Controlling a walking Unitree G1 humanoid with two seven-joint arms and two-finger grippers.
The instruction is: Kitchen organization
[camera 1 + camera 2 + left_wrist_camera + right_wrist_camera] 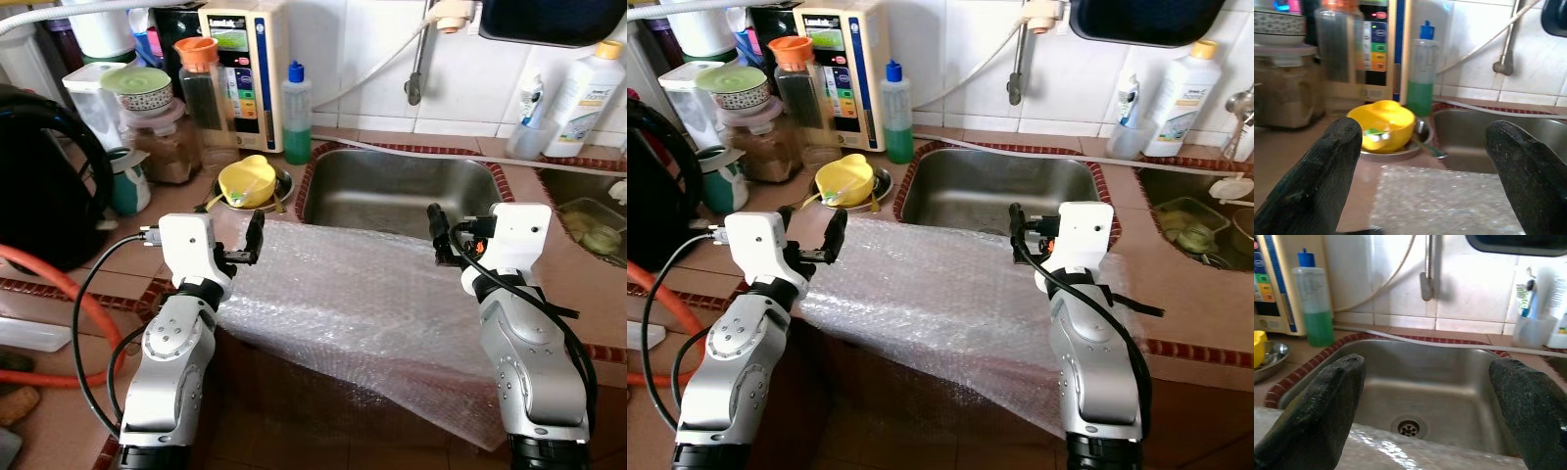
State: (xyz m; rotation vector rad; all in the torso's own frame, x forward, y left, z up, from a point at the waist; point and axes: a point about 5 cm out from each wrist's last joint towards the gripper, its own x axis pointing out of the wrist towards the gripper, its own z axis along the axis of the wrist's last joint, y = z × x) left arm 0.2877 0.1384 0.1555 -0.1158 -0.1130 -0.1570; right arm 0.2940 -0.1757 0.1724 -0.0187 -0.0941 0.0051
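A sheet of clear bubble wrap (362, 304) lies across the counter in front of the steel sink (411, 191) and hangs over the front edge. My left gripper (250, 245) is open at the sheet's left end, with nothing between its fingers (1327, 166). Past it stands a yellow bowl (1383, 125) on a metal dish. My right gripper (441, 240) is open over the sheet's far right part, at the sink's near rim, and also holds nothing. Through its fingers (1327, 401) the sink drain (1409, 427) shows.
A green soap bottle (297, 117), a water purifier (245, 69) and jars (206, 93) crowd the back left. A black appliance (39, 186) and an orange hose (88, 304) sit at the left. A white bottle (588, 93), a cup (529, 137) and a second basin (588, 225) are right.
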